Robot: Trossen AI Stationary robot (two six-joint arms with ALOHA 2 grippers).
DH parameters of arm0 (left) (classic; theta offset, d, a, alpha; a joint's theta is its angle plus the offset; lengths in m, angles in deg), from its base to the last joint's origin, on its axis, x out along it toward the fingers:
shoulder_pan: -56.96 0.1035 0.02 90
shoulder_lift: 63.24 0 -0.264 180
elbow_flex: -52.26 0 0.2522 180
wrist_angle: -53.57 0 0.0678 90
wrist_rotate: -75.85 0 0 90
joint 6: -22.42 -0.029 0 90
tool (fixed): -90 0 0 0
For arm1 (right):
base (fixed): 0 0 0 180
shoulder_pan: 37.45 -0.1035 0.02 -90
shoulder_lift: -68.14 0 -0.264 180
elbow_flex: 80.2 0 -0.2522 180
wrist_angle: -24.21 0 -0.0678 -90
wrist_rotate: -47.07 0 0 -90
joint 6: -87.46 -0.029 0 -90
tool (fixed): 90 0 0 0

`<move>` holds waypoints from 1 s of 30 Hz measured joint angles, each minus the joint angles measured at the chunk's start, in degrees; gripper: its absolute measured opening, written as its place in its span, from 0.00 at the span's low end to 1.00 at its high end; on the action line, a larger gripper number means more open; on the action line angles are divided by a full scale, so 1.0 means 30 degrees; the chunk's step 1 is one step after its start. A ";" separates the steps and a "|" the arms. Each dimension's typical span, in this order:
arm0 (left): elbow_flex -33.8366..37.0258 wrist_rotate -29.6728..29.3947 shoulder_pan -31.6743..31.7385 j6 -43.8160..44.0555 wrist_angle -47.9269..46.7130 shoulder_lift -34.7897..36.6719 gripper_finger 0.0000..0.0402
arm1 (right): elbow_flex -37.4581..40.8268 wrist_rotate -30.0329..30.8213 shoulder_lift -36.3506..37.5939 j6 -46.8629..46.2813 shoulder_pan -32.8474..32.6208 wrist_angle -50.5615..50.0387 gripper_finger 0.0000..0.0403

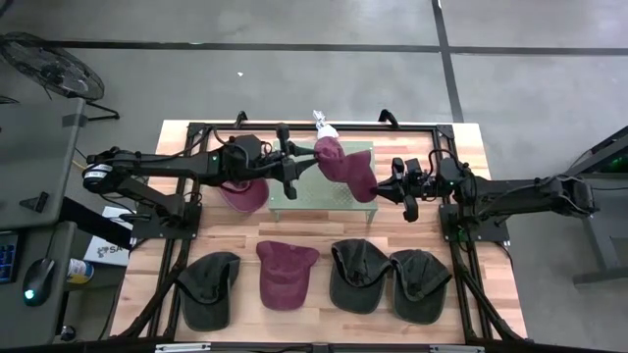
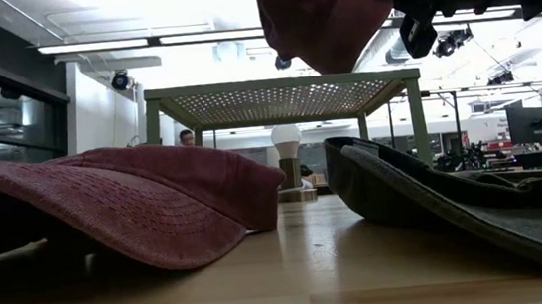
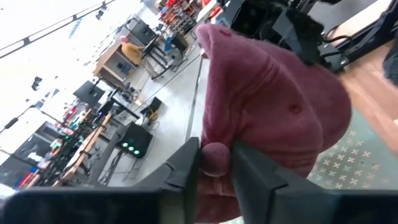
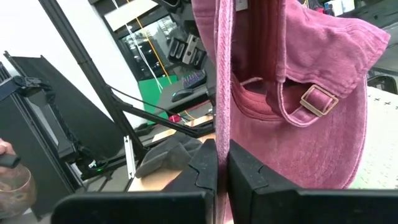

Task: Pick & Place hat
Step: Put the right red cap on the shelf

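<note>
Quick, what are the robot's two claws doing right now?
Left gripper: closed on the maroon cap.
Right gripper: closed on the same maroon cap.

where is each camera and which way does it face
High: above the table, looking down; both arms, left gripper and right gripper on the maroon hat.
Low: table height, looking level past hats; arms overhead.
Left wrist: past its fingers pinching the hat.
Right wrist: past its fingers clamped on the hat.
All four share the maroon hat.

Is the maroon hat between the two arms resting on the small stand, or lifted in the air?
Lifted: the maroon hat hangs above the stand, clear of it.
</note>
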 joint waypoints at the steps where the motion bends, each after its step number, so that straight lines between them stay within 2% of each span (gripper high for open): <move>1: 0.0000 -0.0104 -0.0003 -0.0040 -0.0011 0.0000 0.16 | 0.0000 -0.0024 0.0000 0.0000 0.0000 0.0012 0.01; 3: 0.0000 -0.0166 -0.0007 -0.0045 -0.0015 0.0000 0.13 | 0.0000 -0.0051 0.0000 -0.0007 0.0000 0.0012 0.02; 10: 0.0000 -0.0219 -0.0007 -0.0062 -0.0001 0.0000 0.13 | 0.0000 -0.0093 0.0000 -0.0004 0.0000 0.0038 0.02; 20: -0.0032 -0.1051 -0.0007 0.0416 0.0048 0.0000 0.13 | 0.0000 0.0002 0.0155 -0.0081 -0.0007 0.0290 0.13; 26: -0.0952 -0.1519 -0.0007 0.0543 -0.0443 0.0000 0.13 | 0.0000 0.1204 0.0766 -0.0006 -0.0007 0.0250 0.19; 30: -0.2564 -0.1502 -0.0007 0.1192 -0.2795 0.0000 0.13 | 0.0000 0.1547 0.1433 0.0168 -0.0007 -0.0008 0.24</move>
